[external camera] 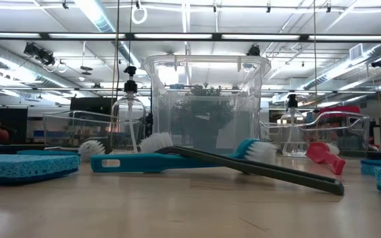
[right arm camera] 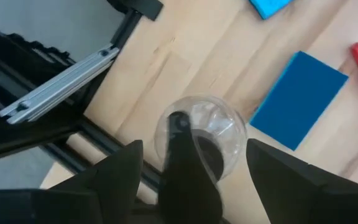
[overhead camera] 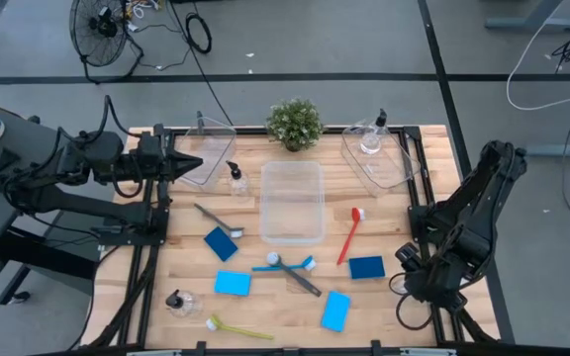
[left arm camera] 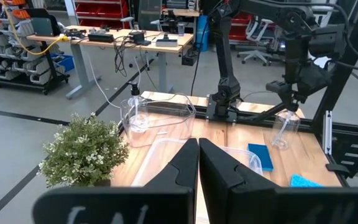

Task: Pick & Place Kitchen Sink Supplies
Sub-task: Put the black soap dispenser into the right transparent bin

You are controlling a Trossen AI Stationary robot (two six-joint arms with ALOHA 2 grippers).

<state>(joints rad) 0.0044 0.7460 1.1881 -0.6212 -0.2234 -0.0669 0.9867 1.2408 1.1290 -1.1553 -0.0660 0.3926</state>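
Note:
Near the table's right edge a small clear bottle (right arm camera: 224, 132) with a black pump top (right arm camera: 179, 121) stands upright. My right gripper (right arm camera: 194, 146) hangs open above it, pointing steeply down, one finger on either side and neither touching. The left wrist view shows this bottle (left arm camera: 283, 132) below that gripper (left arm camera: 291, 102). My left gripper (overhead camera: 194, 163) waits shut at the far left, holding nothing. Blue sponges (overhead camera: 366, 267) (overhead camera: 335, 311) (overhead camera: 233, 283) lie flat on the wood. So do a red brush (overhead camera: 349, 235), a blue brush (overhead camera: 285, 264) and a yellow-green brush (overhead camera: 237, 328).
A clear bin (overhead camera: 292, 201) stands mid-table, with two tilted clear bins (overhead camera: 211, 148) (overhead camera: 379, 156) and a potted plant (overhead camera: 295, 124) at the back. Two more bottles (overhead camera: 236, 180) (overhead camera: 179, 302) stand on the left half. A black frame rail (right arm camera: 55, 93) runs beside the right bottle.

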